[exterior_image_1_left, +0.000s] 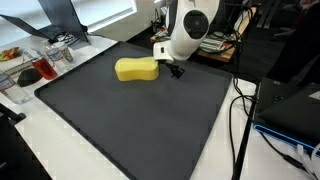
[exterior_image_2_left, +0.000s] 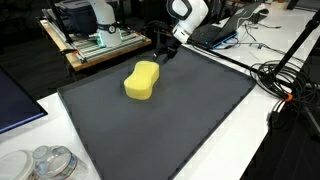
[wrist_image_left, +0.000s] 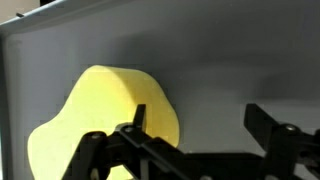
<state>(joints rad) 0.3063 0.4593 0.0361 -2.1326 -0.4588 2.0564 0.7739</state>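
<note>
Now we see the tool (exterior_image_1_left: 176, 71), fingers spread wide and empty, low over the dark grey mat (exterior_image_1_left: 130, 120) on the counter. Just beside it, the yellow peanut-shaped foam sponge (exterior_image_1_left: 137, 69) lies flat near the mat's edge on the arm's side. Whether they touch, we cannot tell.

Sponge (wrist_image_left: 100, 120): yellow foam, matt, finely porous, with soft rounded edges

Mat (exterior_image_1_left: 130, 120) beneath it: dark grey, matt and smooth, no sheen; rubber or cloth cannot be told

Table (exterior_image_1_left: 40, 150) around the mat: white, smooth, slightly glossy

Arm (exterior_image_1_left: 188, 30) casing at the far side: white plastic, glossy, showing bright highlights

Gripper (wrist_image_left: 195, 112): black and matt; hard plastic or metal, cannot be told

Clear containers (exterior_image_2_left: 45, 163), near left in an exterior view: transparent and shiny, plastic or glass

Cables (exterior_image_2_left: 285, 75) on the right: black, smooth sheathing
</note>
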